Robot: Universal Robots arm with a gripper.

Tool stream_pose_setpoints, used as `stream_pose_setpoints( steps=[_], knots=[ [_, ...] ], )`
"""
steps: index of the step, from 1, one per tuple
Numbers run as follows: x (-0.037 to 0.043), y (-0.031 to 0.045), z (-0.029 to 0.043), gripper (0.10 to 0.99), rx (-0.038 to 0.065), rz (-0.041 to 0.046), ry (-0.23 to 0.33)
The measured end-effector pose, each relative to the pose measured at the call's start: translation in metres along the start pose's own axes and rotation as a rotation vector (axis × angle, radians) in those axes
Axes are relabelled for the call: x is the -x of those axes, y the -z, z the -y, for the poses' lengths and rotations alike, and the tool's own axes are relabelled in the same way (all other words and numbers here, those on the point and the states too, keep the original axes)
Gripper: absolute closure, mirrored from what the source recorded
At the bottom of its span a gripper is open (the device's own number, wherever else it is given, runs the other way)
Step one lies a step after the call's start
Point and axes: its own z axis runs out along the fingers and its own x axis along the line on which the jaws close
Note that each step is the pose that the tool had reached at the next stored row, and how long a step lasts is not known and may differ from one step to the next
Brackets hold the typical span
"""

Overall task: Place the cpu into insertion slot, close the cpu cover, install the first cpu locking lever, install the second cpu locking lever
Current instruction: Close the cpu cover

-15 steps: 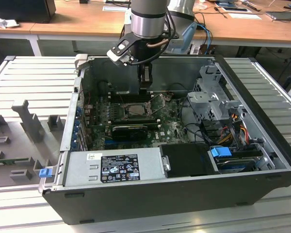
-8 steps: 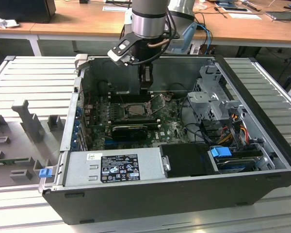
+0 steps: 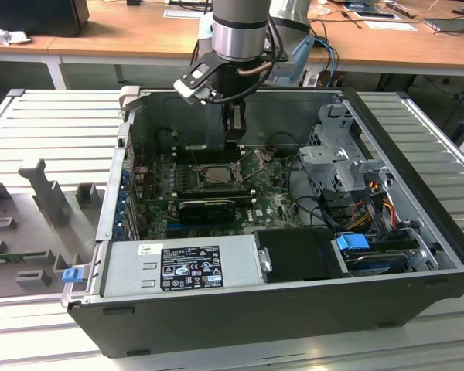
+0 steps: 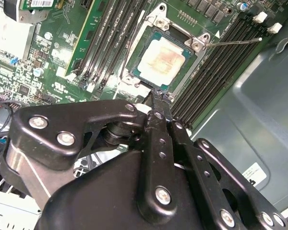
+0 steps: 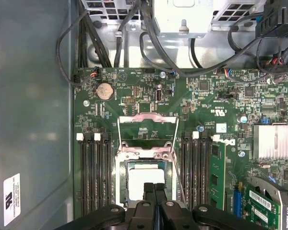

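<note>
Black tool fingers, pressed together and gripping nothing, hang over the cpu. It lies flat in the insertion slot, square, its edges parallel to the memory slots. Beyond the slot, toward the coin cell, the cpu cover stands open.

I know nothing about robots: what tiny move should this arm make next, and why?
Probably ease the gripper toward the cpu cover and tip it down. The cpu already lies in the insertion slot, the cover stands folded open beyond it, and the gripper, shut and holding nothing, is over the chip.
</note>
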Motion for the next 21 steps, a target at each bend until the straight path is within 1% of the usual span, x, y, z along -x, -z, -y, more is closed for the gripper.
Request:
stream_pose_setpoints(
  steps=[13,16,21],
  knots=[
    [0.0000,0.0000,-0.0061,0.980,-0.001,0.0001,0.000],
    [-0.0002,0.0000,-0.0101,0.980,-0.001,0.0001,0.000],
    [-0.0002,-0.0001,-0.0240,0.980,-0.005,0.0001,0.000]
  ],
)
